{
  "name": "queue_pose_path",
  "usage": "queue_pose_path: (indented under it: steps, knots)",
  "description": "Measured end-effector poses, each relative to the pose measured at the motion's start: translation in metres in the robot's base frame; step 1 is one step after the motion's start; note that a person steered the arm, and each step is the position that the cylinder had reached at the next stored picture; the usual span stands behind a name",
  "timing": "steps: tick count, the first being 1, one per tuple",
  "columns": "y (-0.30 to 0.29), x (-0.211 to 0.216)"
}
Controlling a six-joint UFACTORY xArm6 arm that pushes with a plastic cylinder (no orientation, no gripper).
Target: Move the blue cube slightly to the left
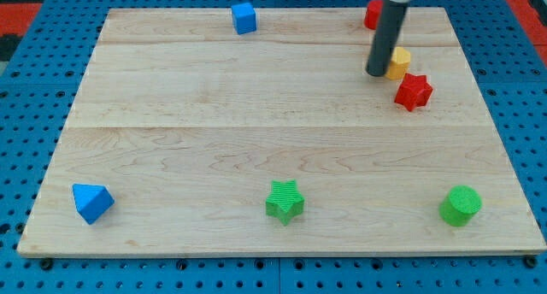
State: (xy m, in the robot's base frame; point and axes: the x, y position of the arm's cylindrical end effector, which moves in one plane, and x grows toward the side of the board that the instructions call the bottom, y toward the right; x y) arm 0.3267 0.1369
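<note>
Up at 12 o'clock on the desk (pixel 171 97) sits the blue cube (pixel 244 18). No hand here, just my tip (pixel 377 73), touching the yellow block (pixel 397 62) near 2 o'clock. Risks: dragging yellow along, or pushing the cube off the far edge.

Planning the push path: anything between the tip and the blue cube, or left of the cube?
Nothing visible. My tip sits at the view's right beside the yellow block; bare board runs to the blue cube, and its left is bare too.
</note>
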Motion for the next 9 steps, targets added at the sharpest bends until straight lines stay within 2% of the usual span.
queue_pose_path:
  steps: [2, 3, 6, 8, 9]
  knots:
    - [-0.037, -0.087]
    - [-0.088, -0.127]
    - [-0.311, -0.131]
    - [-0.305, -0.121]
    - [-0.296, -0.134]
